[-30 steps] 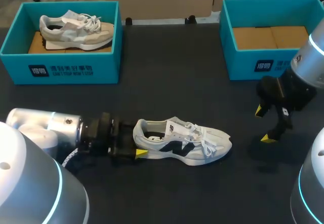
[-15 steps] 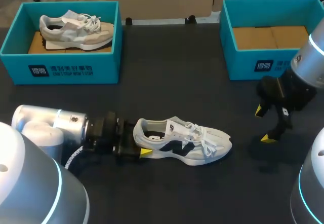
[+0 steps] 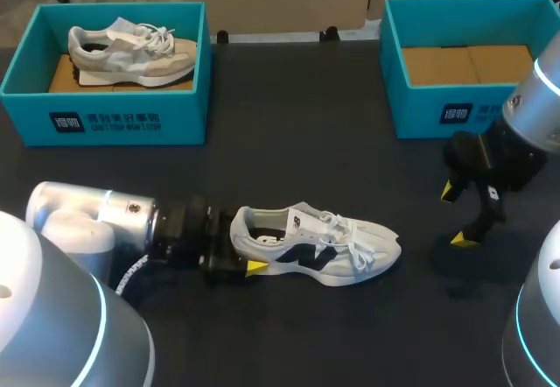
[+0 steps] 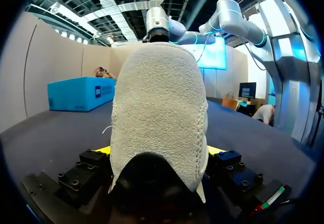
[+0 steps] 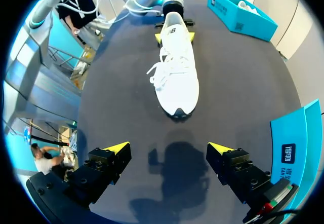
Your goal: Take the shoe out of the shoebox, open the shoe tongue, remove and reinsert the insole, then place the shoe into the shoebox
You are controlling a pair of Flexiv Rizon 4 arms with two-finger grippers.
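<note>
Left arm low along the table from the near-left corner. Left gripper point(image 4: 159, 150) spread wide, shoe point(image 3: 315, 242) heel between its fingers, no clamp. Right gripper point(image 3: 455, 215) released, hanging over the table beyond the toe. The heel hides most of my left yellow tips. Shoe is white with a dark side mark and loose laces, upright on the table, mid-front. Left shoebox point(image 3: 131, 123) and right shoebox point(image 3: 420, 111) sit at the back, well apart from it.
</note>
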